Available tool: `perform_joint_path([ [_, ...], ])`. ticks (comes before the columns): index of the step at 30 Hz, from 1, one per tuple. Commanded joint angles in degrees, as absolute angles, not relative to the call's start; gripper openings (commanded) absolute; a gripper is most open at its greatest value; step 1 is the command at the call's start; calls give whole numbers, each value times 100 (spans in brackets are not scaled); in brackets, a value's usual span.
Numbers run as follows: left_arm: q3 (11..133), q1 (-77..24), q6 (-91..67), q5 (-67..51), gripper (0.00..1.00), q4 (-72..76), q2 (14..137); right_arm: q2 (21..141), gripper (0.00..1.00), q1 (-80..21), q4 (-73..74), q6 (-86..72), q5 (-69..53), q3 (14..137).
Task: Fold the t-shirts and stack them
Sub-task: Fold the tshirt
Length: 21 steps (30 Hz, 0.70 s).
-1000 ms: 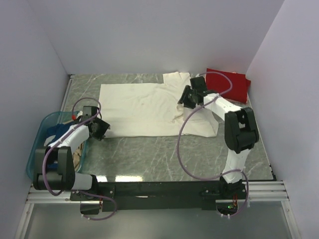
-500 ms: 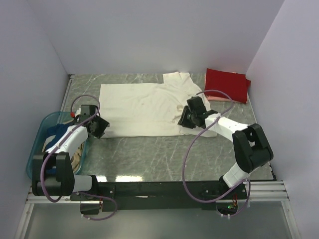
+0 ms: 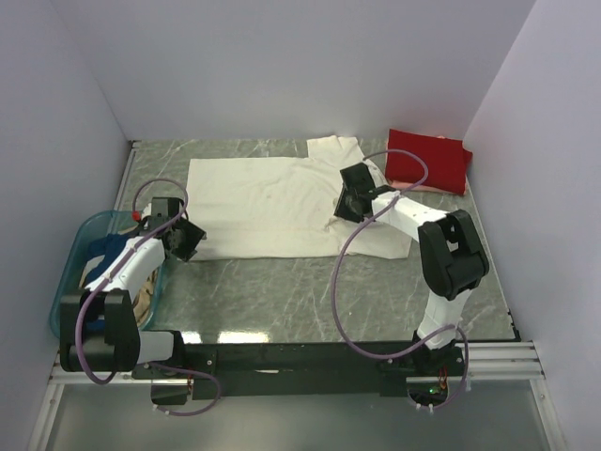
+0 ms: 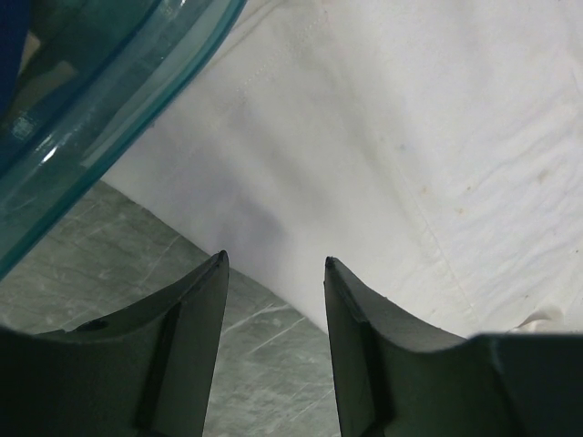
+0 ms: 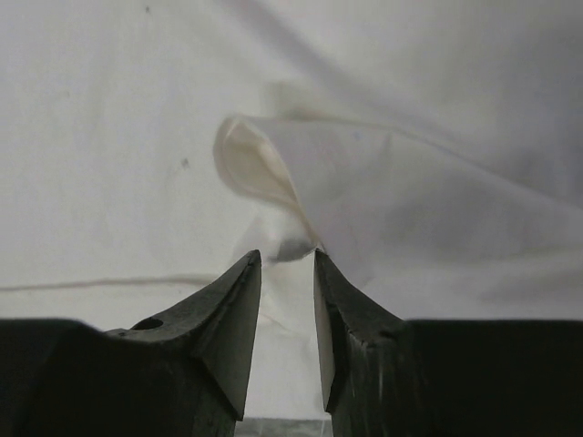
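Note:
A cream-white t-shirt (image 3: 263,202) lies spread flat on the marble table. My right gripper (image 3: 346,205) hovers over its right part, jaws narrowly open (image 5: 286,255), with a raised fold of the cloth (image 5: 264,164) just beyond the tips. My left gripper (image 3: 185,242) is open and empty (image 4: 273,260) at the shirt's near left edge (image 4: 410,137), next to the basket. A folded red t-shirt (image 3: 432,158) lies at the back right on a pale pink one (image 3: 413,186). A dark blue shirt (image 3: 105,249) and a tan one (image 3: 146,296) lie in the basket.
The teal plastic basket (image 3: 80,246) stands at the left table edge; its rim shows in the left wrist view (image 4: 91,109). White walls close in the left, back and right. Bare marble (image 3: 282,291) lies between the shirt and the arm bases.
My right gripper swung toward the near side over the shirt's right part, then came back a little toward the middle. The left gripper shifted slightly and then stayed put.

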<state>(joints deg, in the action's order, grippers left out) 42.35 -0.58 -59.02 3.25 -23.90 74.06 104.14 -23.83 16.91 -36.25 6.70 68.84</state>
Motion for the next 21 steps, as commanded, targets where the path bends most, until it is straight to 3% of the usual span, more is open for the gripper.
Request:
perform_joint_path([
  [1,4465,-44,-5748,281,52,-2408,7269,10695,37,-2312,2074,-3419,1344,7382],
  [10,4500,-44,-5687,281,51,-2452,7233,11451,40,-2224,2522,-3006,1872,8655],
  [21,4544,-35,-5581,79,51,-2417,7225,11971,42,-1855,3023,-2619,1670,9940],
])
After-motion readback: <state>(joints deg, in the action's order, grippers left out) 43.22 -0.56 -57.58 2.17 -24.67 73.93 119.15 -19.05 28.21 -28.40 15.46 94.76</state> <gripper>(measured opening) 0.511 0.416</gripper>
